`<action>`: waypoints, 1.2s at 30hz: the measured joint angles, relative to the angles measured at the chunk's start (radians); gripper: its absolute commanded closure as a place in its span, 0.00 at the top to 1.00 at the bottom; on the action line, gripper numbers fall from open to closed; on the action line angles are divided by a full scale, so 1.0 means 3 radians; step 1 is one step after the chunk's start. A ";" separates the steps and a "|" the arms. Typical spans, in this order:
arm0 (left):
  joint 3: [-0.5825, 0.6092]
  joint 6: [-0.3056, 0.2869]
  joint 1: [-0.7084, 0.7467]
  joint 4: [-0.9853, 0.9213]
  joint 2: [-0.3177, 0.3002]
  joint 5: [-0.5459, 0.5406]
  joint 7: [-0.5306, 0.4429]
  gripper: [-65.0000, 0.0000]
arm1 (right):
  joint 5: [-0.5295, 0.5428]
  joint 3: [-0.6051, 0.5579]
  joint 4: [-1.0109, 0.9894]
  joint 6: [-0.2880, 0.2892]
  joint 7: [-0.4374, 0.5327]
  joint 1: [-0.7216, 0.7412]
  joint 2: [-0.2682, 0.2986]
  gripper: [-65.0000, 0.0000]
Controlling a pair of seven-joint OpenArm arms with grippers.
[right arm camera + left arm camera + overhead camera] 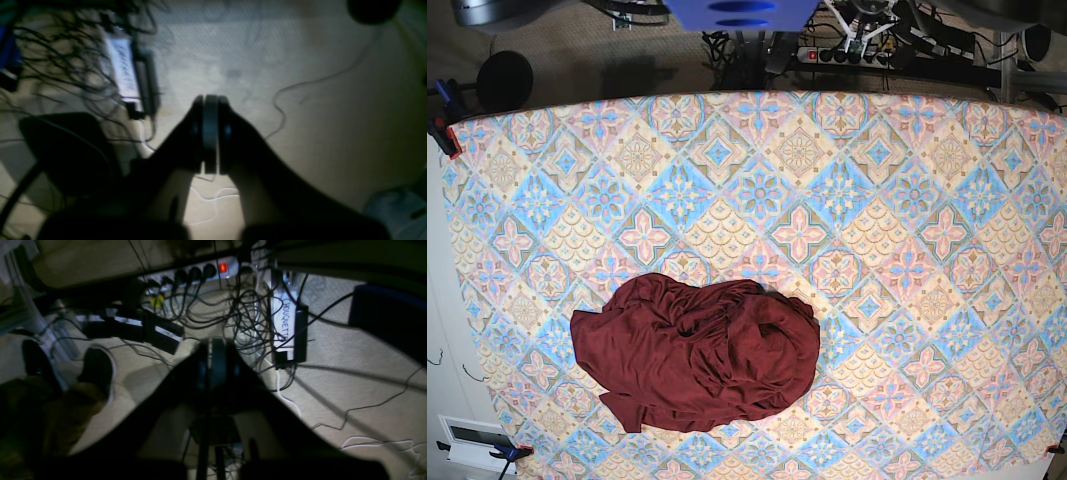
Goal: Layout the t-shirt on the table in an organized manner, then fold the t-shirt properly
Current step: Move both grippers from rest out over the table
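The t-shirt (pixel 695 352), dark maroon, lies in a crumpled heap on the near left part of the table (pixel 907 230), which is covered in pastel diamond tiles. Neither gripper is over the table in the base view. My left gripper (pixel 213 344) shows in the left wrist view with its jaws pressed together and nothing between them, pointing down at the floor and its cables. In the right wrist view my right gripper (pixel 210 100) is likewise shut and empty above bare floor.
Behind the table's far edge lie a power strip (pixel 200 271), a tangle of black cables (pixel 247 316) and a labelled white box (pixel 285 323). A person's shoe (pixel 96 370) stands on the floor. A clamp (pixel 441 132) grips the table's left edge.
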 measured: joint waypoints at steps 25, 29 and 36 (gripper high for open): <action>-0.0061 0.0005 0.1732 0.3101 -0.0538 -0.0472 0.0117 0.00 | 0.0004 0.1073 0.3415 0.0020 -0.0609 -0.1343 0.0060 0.00; -0.0280 0.0037 0.1849 0.3648 -0.0542 -0.0479 0.0343 0.00 | 0.0004 0.1082 0.4032 0.0003 -0.0877 -0.1369 0.0072 0.00; -0.0509 0.0003 0.1881 0.4030 -0.0538 -0.0482 0.0352 0.00 | 0.0011 0.0933 0.4130 0.0003 -0.1038 -0.1352 0.0067 0.00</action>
